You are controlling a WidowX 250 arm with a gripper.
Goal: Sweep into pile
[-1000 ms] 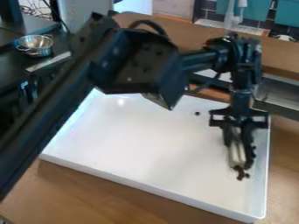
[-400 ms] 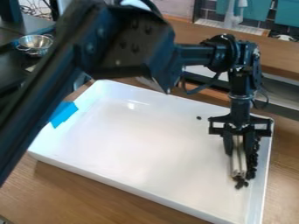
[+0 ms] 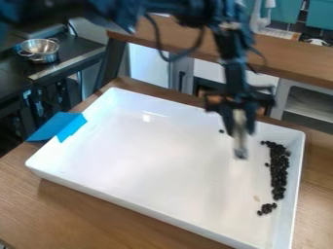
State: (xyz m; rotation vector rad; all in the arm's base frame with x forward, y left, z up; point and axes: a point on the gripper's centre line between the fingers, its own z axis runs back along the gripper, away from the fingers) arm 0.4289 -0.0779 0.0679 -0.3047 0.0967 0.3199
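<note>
Spanning much of the wooden counter (image 3: 71, 209), a shallow white rectangular tray (image 3: 130, 206) is bordered by low raised walls. Above its far right part, a pale narrow tool (image 3: 240, 141) is gripped, pointing down, by the black two-finger gripper (image 3: 238, 130); its outline is blurred. Small black round pieces (image 3: 278, 170) are gathered in a long band just beside the right wall, with a smaller cluster set near the band's lower end. One stray piece is seen left of the tool. Between the left wall and the tool, a broad stretch of smooth white tray floor is left for moving. Over the left rim, a bright blue flat sheet (image 3: 60, 127) is draped. Behind, a raised wooden ledge (image 3: 286, 58) is seen, and at upper left a shiny metal bowl (image 3: 39, 47) is set on a dark worktop (image 3: 84, 52).
</note>
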